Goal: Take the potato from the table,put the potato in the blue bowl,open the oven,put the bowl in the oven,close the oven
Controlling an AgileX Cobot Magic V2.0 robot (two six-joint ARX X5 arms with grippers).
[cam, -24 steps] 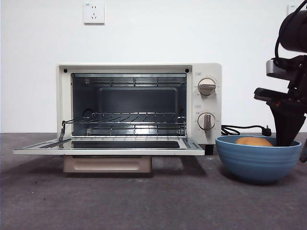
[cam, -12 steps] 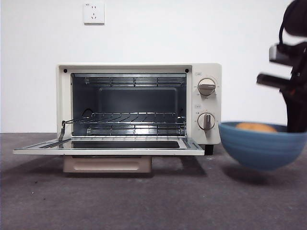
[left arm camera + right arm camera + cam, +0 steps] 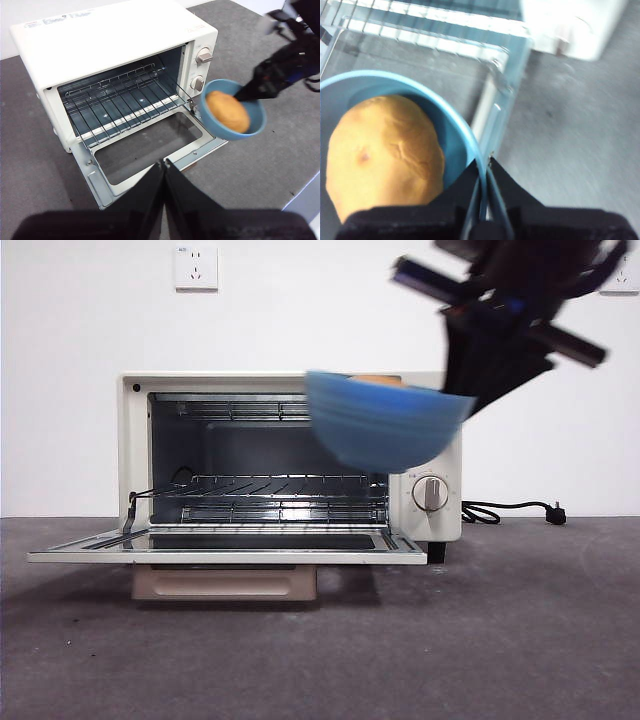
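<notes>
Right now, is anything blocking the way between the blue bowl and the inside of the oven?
Nothing visible. The oven door is down, its rack bare. The right gripper holds the blue bowl by its rim, in the air before the opening.

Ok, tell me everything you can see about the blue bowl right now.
The blue bowl is wide, round and matte blue, with a thin rim. It hangs in the air, slightly tilted, in front of the open oven, above its lowered door. The right gripper pinches its rim. The potato lies inside.

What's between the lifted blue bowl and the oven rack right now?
Nothing solid. In the left wrist view the blue bowl, held by the right end effector with the potato inside, hangs over the open door's corner; only air separates it from the rack.
</notes>
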